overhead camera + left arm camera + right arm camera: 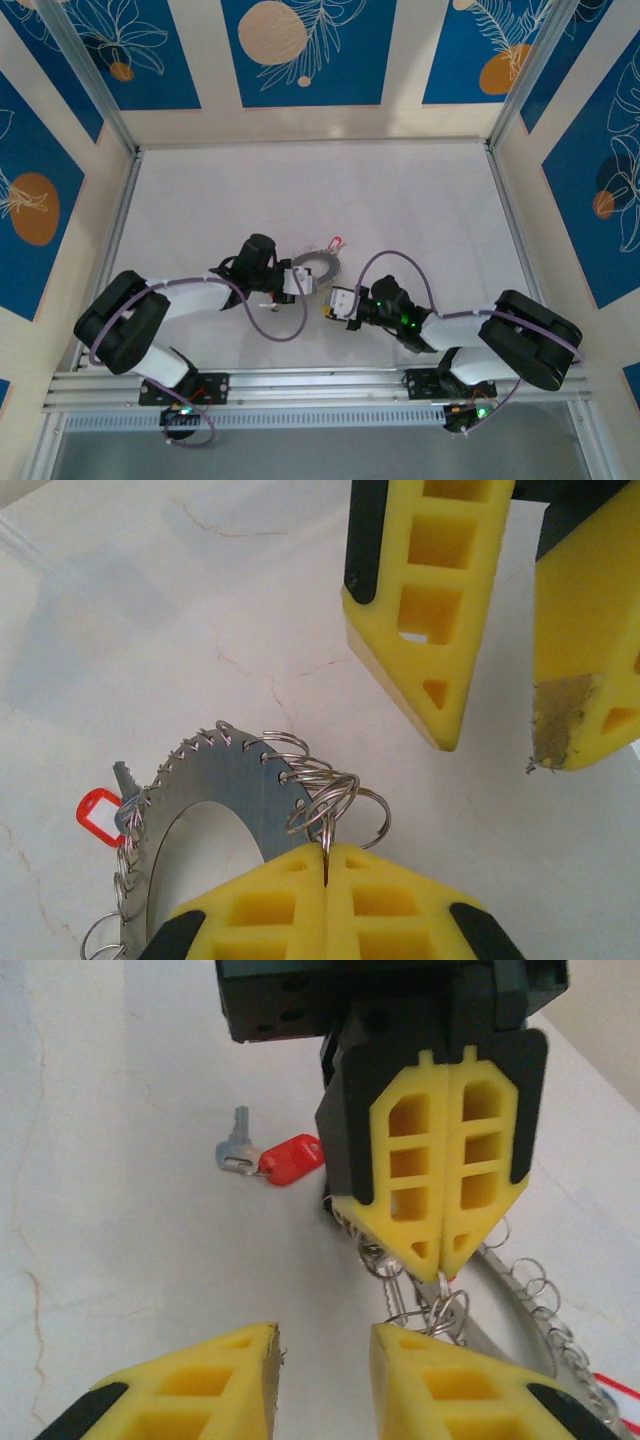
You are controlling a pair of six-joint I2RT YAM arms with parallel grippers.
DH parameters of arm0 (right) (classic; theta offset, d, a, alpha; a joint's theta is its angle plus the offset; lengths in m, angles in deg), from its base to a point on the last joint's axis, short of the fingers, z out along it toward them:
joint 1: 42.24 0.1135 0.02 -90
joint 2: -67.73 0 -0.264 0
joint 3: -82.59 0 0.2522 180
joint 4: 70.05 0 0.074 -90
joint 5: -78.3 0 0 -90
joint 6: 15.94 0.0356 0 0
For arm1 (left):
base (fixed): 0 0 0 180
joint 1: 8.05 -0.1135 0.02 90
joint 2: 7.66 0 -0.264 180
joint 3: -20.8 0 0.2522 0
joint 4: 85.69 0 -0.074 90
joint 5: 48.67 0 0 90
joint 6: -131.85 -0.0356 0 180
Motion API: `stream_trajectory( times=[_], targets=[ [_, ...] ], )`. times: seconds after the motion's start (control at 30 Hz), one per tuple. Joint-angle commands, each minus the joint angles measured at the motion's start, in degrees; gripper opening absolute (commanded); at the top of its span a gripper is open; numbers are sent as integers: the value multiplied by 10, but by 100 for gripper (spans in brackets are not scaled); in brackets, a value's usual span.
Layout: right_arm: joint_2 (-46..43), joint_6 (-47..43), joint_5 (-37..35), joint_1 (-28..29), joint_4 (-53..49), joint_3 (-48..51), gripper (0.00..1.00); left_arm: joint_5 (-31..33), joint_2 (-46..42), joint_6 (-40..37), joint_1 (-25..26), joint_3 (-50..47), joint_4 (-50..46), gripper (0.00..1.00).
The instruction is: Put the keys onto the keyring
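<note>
Pinching one wire loop (335, 798) of the keyring (215, 800) at the middle of the table (420, 200), pressed left gripper (328, 855) fingers together, likely to steady it. Held right gripper (500, 750) spread and empty just right of it; let a red-headed key (270, 1158) lie loose just beyond, apparently unthreaded.

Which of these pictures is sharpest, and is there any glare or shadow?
Top view: even, soft light, ring too small for detail. Left wrist view: sharpest, ring crisp, faint grey shadow on the table. Right wrist view: red key clear, no harsh glare.
</note>
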Motion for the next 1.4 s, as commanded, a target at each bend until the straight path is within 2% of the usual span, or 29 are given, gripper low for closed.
stream_trajectory(
  times=[0.0, 0.03, 0.1, 0.23, 0.37, 0.53, 0.63, 0.7, 0.8, 1.07, 1.37],
  targets=[
    [-40, -82, -33, 13, -69, -42, 32, -49, -21, 8, -9, 9, 16, 0],
    [-59, -109, -49, 14, -126, -58, 32, -55, -19, 11, -11, 10, 19, 0],
    [-89, -134, -50, 3, -169, -60, 33, -61, -18, 17, -14, 12, 25, 0],
    [-139, -158, -34, -38, -207, -46, 37, -55, -17, 41, -16, 23, 29, 0],
    [-156, -169, -23, -49, -227, -44, 36, -59, -12, 77, -16, 37, 39, 0],
    [-134, -162, -2, -56, -203, -47, 30, -84, -8, 114, -16, 49, 53, 0],
    [-115, -150, -27, -60, -158, -45, 27, -88, -5, 116, -15, 61, 36, 0],
    [-105, -143, -37, -72, -115, -37, 23, -87, -4, 115, -14, 63, 28, 0],
    [-107, -138, -14, -97, -107, -37, 20, -86, 0, 113, -13, 63, 28, 0],
    [-102, -143, 26, -120, -92, -35, 21, -75, 16, 125, -6, 80, 26, 0],
    [-76, -156, 13, -120, -69, -38, 23, -77, 17, 148, -3, 91, 33, 0]
  ],
)
